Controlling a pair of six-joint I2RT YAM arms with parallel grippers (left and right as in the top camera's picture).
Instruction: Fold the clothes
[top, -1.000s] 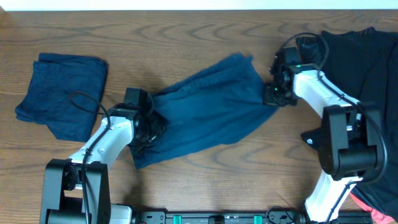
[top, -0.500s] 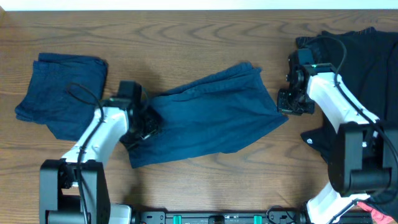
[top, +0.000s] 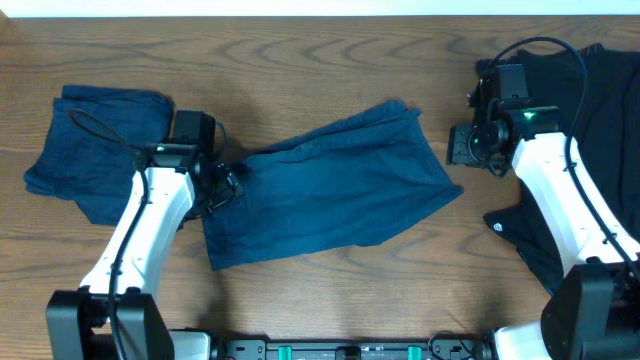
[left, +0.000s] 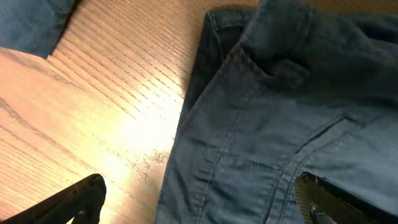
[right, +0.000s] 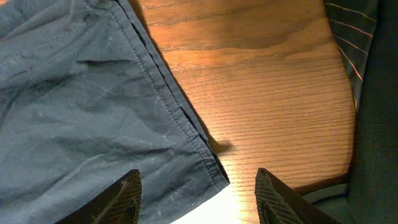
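A pair of dark blue shorts (top: 330, 185) lies spread flat across the middle of the wooden table (top: 300, 60). My left gripper (top: 222, 185) hovers at the shorts' left end, open, with nothing held. In the left wrist view the waistband and a pocket seam of the shorts (left: 280, 112) lie between the spread jaws of that gripper (left: 199, 202). My right gripper (top: 458, 145) stands open just off the shorts' right side. In the right wrist view its jaws (right: 198, 193) straddle the hemmed corner of the shorts (right: 81, 106), not touching it.
A folded blue garment (top: 100, 150) lies at the table's left; its corner (left: 31, 22) shows in the left wrist view. A heap of black clothes (top: 600, 130) covers the right side, and its edge (right: 373, 93) lies close beside my right gripper.
The right gripper stretched the shorts out sideways, then opened and let go. The shorts now lie flat. Both arms have drawn back, the left up and leftward, the right up and rightward.
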